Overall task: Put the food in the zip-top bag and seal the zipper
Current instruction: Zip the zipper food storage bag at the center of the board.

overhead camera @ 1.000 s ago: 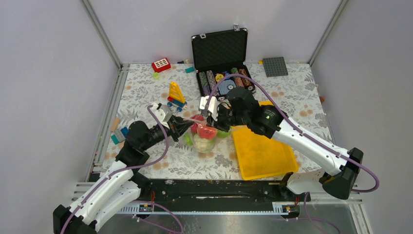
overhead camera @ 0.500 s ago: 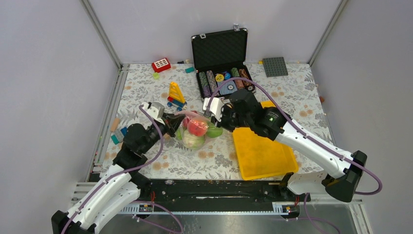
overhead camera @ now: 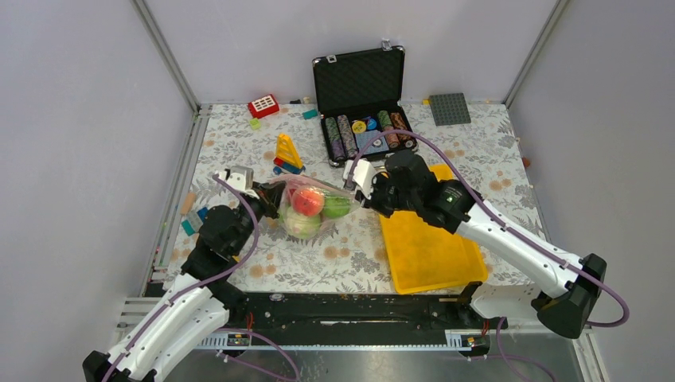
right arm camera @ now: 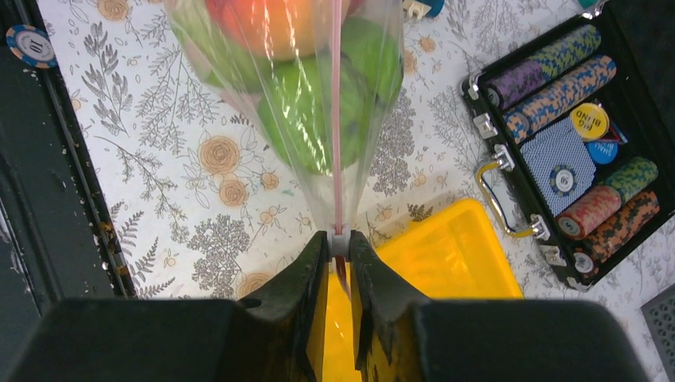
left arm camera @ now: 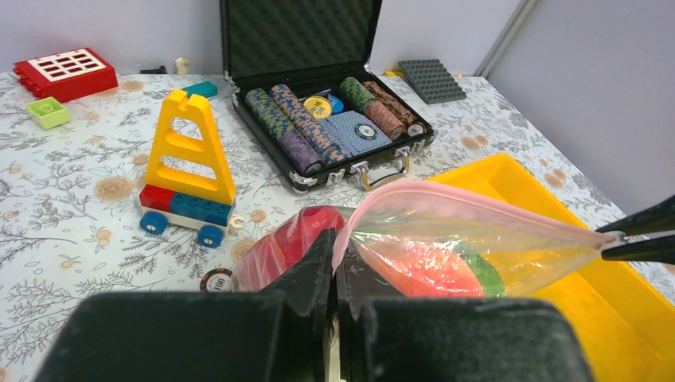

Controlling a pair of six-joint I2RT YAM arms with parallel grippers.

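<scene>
Zip-top bag (overhead camera: 314,219) stretched sideways between both grippers, over the flowered tablecloth (overhead camera: 239,151), just left of the yellow tray (overhead camera: 430,255) and nearer than the black case (overhead camera: 360,79). Contact between bag bottom and cloth: not tellable.

Inside the clear plastic, food (overhead camera: 307,200): one red-orange round piece uppermost, green round ones beside and below it. Zipper (right arm camera: 337,119) drawn taut along the top edge, a single pink line in the right wrist view, gently arched in the left wrist view.

Left gripper (left arm camera: 334,253) clenched on the bag's left end, pink strip running down between the black fingers. Right gripper (right arm camera: 338,239) pinched tight on the strip's right end, above the tray's left edge.

Farther out, case lid raised, rows of poker chips (left arm camera: 306,131) lying on edge inside. One yellow chip (right arm camera: 589,121) lettered "BIG BLIND". Loose chip (right arm camera: 21,44) on the cloth, printed figures too small to read surely.

Left of the case, yellow ladder-shaped brick (left arm camera: 189,151) on a red-and-blue wheeled base. At the far edge, red windowed brick (overhead camera: 263,106) and grey baseplate (overhead camera: 450,109).
</scene>
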